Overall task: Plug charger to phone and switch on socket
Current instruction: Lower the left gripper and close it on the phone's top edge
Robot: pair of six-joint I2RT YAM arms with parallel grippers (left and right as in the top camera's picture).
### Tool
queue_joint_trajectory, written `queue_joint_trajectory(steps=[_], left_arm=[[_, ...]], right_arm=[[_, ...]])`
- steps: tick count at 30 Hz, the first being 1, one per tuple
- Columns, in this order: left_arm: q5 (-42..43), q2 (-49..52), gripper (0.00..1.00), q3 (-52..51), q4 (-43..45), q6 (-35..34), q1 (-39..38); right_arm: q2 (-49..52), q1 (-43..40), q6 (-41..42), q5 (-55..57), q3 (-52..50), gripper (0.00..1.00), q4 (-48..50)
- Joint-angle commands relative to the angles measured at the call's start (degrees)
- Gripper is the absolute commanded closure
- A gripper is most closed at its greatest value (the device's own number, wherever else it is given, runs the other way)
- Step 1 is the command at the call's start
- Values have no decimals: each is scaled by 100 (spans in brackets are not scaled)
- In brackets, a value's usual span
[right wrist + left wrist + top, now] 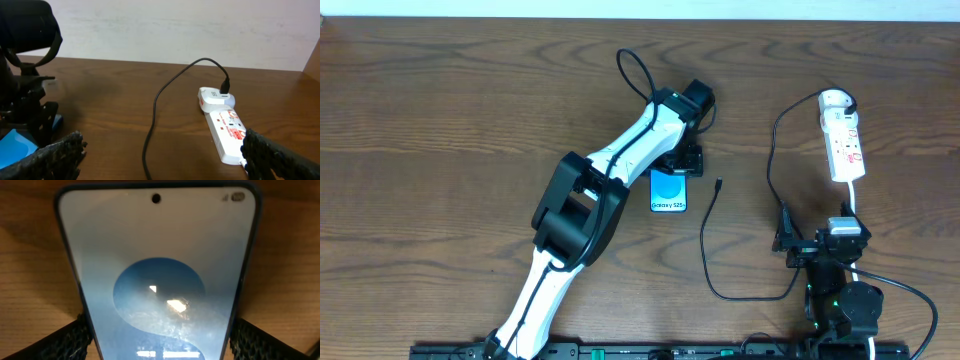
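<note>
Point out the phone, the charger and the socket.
phone (669,188): overhead view, on its blue screen.
charger (718,184): overhead view, on the small black plug tip at its free end.
socket (847,148): overhead view, on the middle of the strip's white body.

Charger (703,232) between phone (668,190) and socket (845,145)

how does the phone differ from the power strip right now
The phone is short with a blue-and-white screen; the power strip is longer, white with red markings. The left gripper clamps the phone; the power strip is unheld. The charger is plugged into the power strip, not the phone. Both lie on the table.
</note>
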Motion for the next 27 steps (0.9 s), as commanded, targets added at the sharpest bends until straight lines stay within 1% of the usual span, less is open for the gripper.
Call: queue_joint_trajectory(steps=[1,8,18,23,27], left_arm=[[-55,111,12,-203,116,-92,-22],[-55,111,12,-520,284,-92,-22],[-57,111,11,-542,111,-96,-59],[-413,111,12,-542,114,-374,-188],[-507,111,12,-542,114,-391,-236]], right_arm=[[-20,63,57,4,-13,1,-20],[-20,63,57,4,-13,1,-20],[-20,63,57,4,-13,1,-20],[-20,63,57,4,-13,1,-20],[-20,63,57,4,-13,1,-20]])
